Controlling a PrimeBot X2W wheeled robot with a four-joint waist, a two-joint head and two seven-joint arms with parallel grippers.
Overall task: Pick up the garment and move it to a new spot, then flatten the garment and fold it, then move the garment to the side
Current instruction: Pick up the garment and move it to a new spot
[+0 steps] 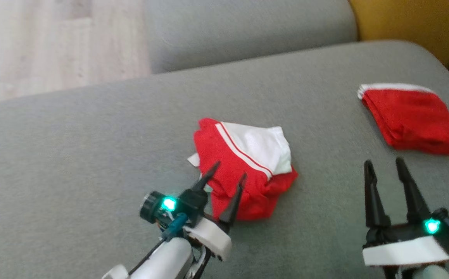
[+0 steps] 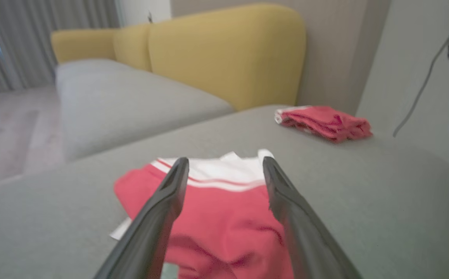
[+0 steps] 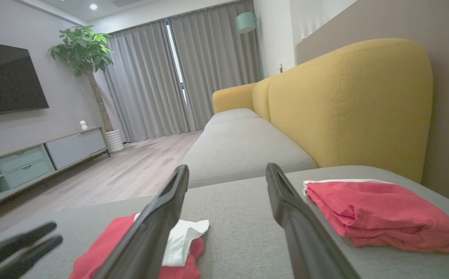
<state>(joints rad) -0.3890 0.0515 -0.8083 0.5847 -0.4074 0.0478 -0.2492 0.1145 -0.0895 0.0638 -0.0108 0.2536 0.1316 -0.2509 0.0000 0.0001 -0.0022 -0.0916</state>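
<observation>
Two red bits of clothing are in view right now, so here's which is which. My garment [image 1: 224, 147] is the crumpled red one with the white panel and white stripe. It's bunched in a heap on the grey cushion [image 1: 92, 155], and I'll place everything else from it.

The left gripper [image 1: 229, 174] is right at the garment's near edge, its two dark fingers spread wide apart and pinching nothing. From the left wrist camera the garment [image 2: 224, 217] lies between and under those fingers, and the left gripper [image 2: 225, 162] tips reach about to the white stripe. Whether a finger actually brushes the cloth I can't tell (the frames are a bit smeary).

The right gripper [image 1: 384, 162] sits well off to the garment's right over bare cushion, also spread wide with nothing between the fingers. On its own camera the right gripper [image 3: 227, 170] frames plain grey fabric, and the garment [image 3: 104, 240] peeks out at the lower left.

The folded red pile [image 1: 414, 116] with a white edge lies further right of the garment and further back, well apart from it. Behind the garment, past the cushion, rises a yellow backrest [image 2: 228, 54].
</observation>
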